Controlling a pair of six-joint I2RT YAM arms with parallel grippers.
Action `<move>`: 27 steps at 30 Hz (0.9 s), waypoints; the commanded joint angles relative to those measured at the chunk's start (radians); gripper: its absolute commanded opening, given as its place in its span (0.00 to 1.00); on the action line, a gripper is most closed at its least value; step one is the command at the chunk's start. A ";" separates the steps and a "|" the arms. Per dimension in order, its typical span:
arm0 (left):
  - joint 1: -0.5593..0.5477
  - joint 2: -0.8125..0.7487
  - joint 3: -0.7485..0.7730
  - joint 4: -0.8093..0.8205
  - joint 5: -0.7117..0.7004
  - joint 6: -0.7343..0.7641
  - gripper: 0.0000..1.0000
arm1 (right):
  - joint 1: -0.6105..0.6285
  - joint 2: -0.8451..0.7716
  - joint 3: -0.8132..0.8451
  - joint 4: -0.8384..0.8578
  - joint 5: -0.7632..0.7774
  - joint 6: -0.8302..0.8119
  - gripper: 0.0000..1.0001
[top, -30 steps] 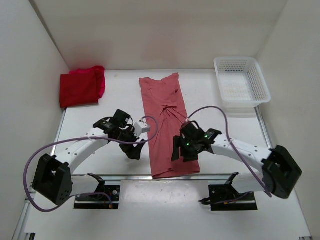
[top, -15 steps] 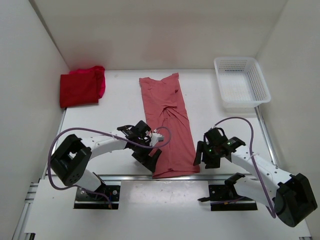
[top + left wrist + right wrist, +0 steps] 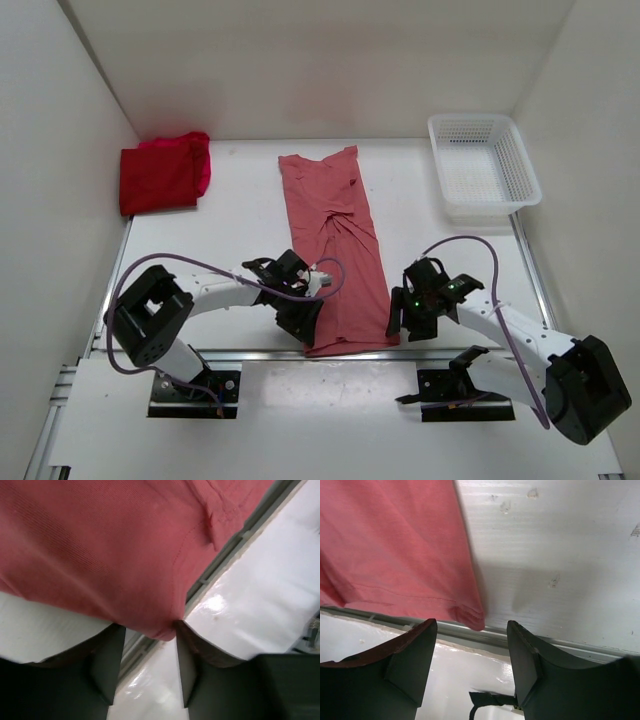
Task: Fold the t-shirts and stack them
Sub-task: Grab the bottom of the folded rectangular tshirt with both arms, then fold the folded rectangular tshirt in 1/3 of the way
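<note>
The faded salmon pink t-shirt (image 3: pixel 335 250) lies folded into a long strip down the table's middle, its hem at the near edge. My left gripper (image 3: pixel 305 322) is open at the hem's left corner; the left wrist view shows that corner (image 3: pixel 160 630) between my spread fingers. My right gripper (image 3: pixel 400 322) is open at the hem's right corner (image 3: pixel 472 617), which lies just ahead of the gap between its fingers. The dark crimson t-shirt (image 3: pixel 158 178) lies folded on the bright pinkish-red t-shirt (image 3: pixel 200 160) at the far left.
A white mesh basket (image 3: pixel 482 165) stands at the far right. A metal rail (image 3: pixel 250 353) runs along the table's near edge under the hem. White walls close in the table on the left, back and right.
Both arms have moved to the right near the shirt's hem. My left gripper now sits at the hem's left corner, my right gripper at its right corner.
</note>
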 commanded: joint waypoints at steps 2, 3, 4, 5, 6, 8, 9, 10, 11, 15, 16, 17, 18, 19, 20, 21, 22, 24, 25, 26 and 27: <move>0.019 0.079 -0.024 0.016 -0.025 -0.020 0.46 | 0.012 0.029 -0.021 0.055 -0.015 -0.002 0.57; 0.022 0.078 -0.014 0.013 -0.022 -0.019 0.41 | 0.015 0.042 -0.029 0.069 -0.031 0.003 0.56; 0.014 0.085 -0.016 0.016 -0.023 -0.016 0.39 | 0.018 0.051 -0.029 0.081 -0.024 0.006 0.56; 0.010 0.079 -0.014 0.020 -0.005 -0.020 0.35 | 0.025 0.062 -0.026 0.093 -0.036 0.004 0.55; 0.000 0.073 -0.017 0.018 -0.003 -0.022 0.31 | 0.031 0.071 -0.030 0.115 -0.047 0.007 0.52; -0.009 0.059 -0.022 0.026 0.004 -0.017 0.23 | 0.040 0.098 -0.037 0.136 -0.067 0.009 0.41; -0.006 0.064 -0.021 0.029 0.003 -0.016 0.16 | 0.046 0.109 -0.037 0.158 -0.071 0.007 0.31; 0.000 0.062 -0.024 0.024 0.006 -0.016 0.14 | 0.055 0.112 -0.041 0.171 -0.070 0.018 0.24; 0.010 0.061 -0.033 0.024 0.006 -0.014 0.11 | 0.051 0.121 -0.038 0.175 -0.080 0.016 0.11; 0.069 0.052 0.010 0.012 0.017 0.009 0.07 | 0.043 0.137 0.012 0.204 -0.108 0.007 0.00; 0.077 0.041 0.019 -0.002 0.026 0.023 0.05 | 0.045 0.143 0.031 0.201 -0.105 -0.003 0.00; 0.092 0.029 0.051 -0.025 0.020 0.048 0.05 | 0.043 0.151 0.069 0.192 -0.114 -0.010 0.00; 0.114 0.021 0.088 -0.039 0.017 0.081 0.04 | 0.049 0.164 0.091 0.188 -0.114 -0.023 0.00; 0.122 0.010 0.105 -0.066 0.006 0.116 0.04 | 0.039 0.181 0.138 0.173 -0.114 -0.023 0.00; 0.144 0.006 0.155 -0.104 0.004 0.137 0.02 | 0.034 0.190 0.193 0.161 -0.119 -0.045 0.00; 0.163 0.003 0.203 -0.138 -0.005 0.173 0.02 | 0.025 0.212 0.247 0.155 -0.122 -0.063 0.00; 0.187 0.006 0.237 -0.179 -0.002 0.194 0.01 | 0.020 0.239 0.305 0.149 -0.128 -0.086 0.00; 0.230 0.021 0.295 -0.224 0.007 0.224 0.00 | -0.032 0.292 0.394 0.129 -0.143 -0.135 0.00; 0.264 0.028 0.320 -0.259 0.017 0.237 0.00 | -0.046 0.333 0.448 0.127 -0.151 -0.167 0.00; 0.298 0.041 0.355 -0.272 0.023 0.243 0.00 | -0.066 0.385 0.483 0.113 -0.157 -0.192 0.00; 0.315 0.062 0.371 -0.284 0.027 0.241 0.01 | -0.083 0.402 0.541 0.097 -0.154 -0.229 0.00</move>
